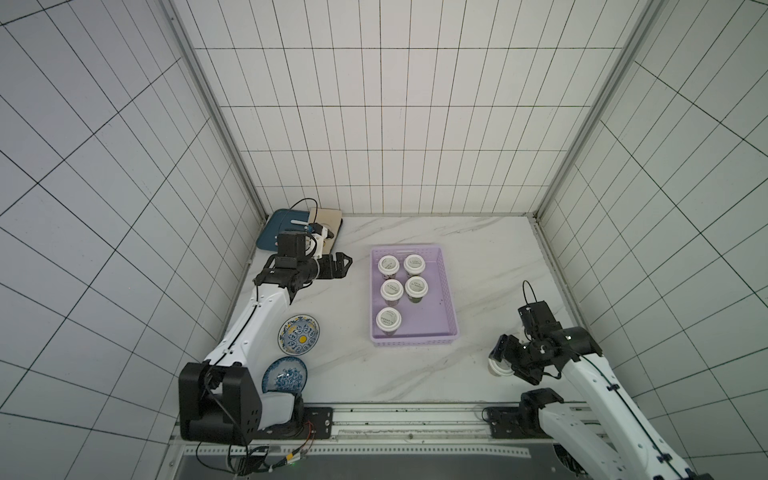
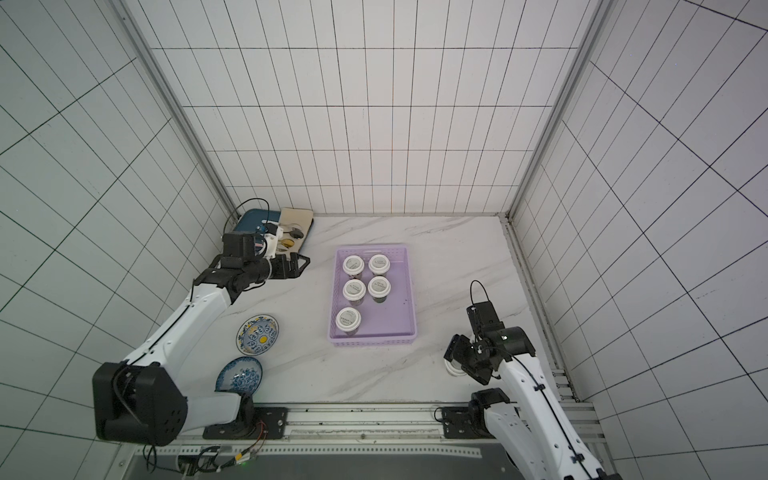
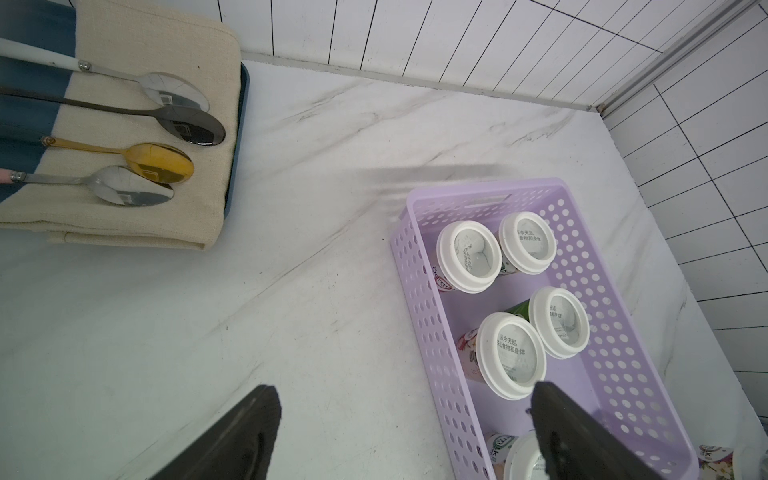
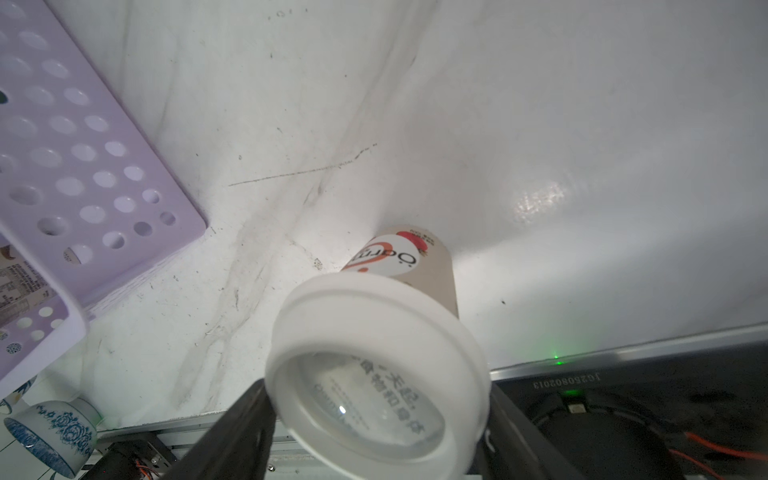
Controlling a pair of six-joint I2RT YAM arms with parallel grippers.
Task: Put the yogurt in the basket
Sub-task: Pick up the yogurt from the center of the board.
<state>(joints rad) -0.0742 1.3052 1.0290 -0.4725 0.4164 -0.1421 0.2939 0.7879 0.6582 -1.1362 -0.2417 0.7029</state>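
Observation:
The lilac basket stands mid-table in both top views and holds several upright yogurt cups with white lids, such as one near its front. Another yogurt cup is outside, at the table's front right. My right gripper is part open around it, a black finger against each side of its lid. Left of the basket, my left gripper hangs open over bare table, with nothing between its fingers.
A dark blue tray with a beige cloth and several spoons sits in the back left corner. Two blue-patterned plates lie at the front left beside the left arm. Tiled walls close off three sides.

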